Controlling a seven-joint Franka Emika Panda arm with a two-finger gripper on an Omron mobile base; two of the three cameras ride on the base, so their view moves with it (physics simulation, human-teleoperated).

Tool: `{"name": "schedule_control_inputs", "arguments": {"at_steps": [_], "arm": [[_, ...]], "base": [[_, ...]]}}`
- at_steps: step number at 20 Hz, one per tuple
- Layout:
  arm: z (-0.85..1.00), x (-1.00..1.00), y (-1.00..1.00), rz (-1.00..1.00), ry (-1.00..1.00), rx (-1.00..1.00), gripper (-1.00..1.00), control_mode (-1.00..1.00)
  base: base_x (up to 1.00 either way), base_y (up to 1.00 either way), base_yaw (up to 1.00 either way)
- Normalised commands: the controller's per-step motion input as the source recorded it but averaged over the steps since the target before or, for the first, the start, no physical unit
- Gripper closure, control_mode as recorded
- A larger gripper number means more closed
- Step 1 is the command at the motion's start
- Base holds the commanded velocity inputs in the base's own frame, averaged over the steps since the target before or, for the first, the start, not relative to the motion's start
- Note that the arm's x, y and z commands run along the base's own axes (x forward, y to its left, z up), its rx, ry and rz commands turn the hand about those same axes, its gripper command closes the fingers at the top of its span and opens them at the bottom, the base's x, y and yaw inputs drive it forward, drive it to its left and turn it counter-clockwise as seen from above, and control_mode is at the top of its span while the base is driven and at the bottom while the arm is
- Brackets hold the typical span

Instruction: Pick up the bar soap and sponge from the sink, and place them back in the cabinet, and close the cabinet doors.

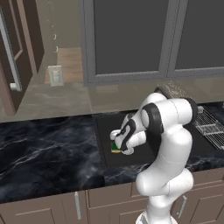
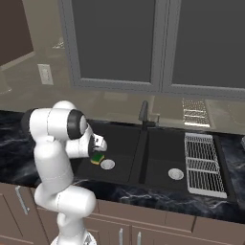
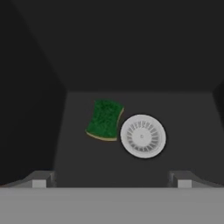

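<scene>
Wide-open gripper hovers above the sink, holding nothing. Beside the drain lies the sponge, likely light and squashy; pinch its long sides.

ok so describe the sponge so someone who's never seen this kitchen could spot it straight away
Find the black double-basin sink set in the dark marble counter. In its left basin, under the open gripper, the sponge lies flat beside the round silver drain. It is the small rectangular block, green on top with a yellow edge.
</scene>
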Motion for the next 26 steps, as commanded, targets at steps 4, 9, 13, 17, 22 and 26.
{"name": "schedule_control_inputs", "arguments": {"at_steps": [4, 9, 13, 17, 22, 26], "arm": [[-0.16, 0.14, 0.09, 0.0, 0.08, 0.0, -1.0, -1.0], [-0.15, 0.14, 0.09, 0.0, 0.09, 0.0, -1.0, -1.0], [-0.11, 0.11, 0.05, 0.0, 0.08, 0.0, -1.0, -1.0], [-0.14, 0.15, 0.01, 0.0, 0.04, 0.0, -1.0, -1.0], [-0.16, 0.21, 0.0, 0.0, 0.01, 0.0, -1.0, -1.0], [-0.14, 0.23, 0.0, 0.0, 0.0, 0.0, -1.0, -1.0]], "base": [[0.0, 0.0, 0.0], [0.0, 0.0, 0.0], [0.0, 0.0, 0.0], [0.0, 0.0, 0.0], [0.0, 0.0, 0.0], [0.0, 0.0, 0.0]]}}
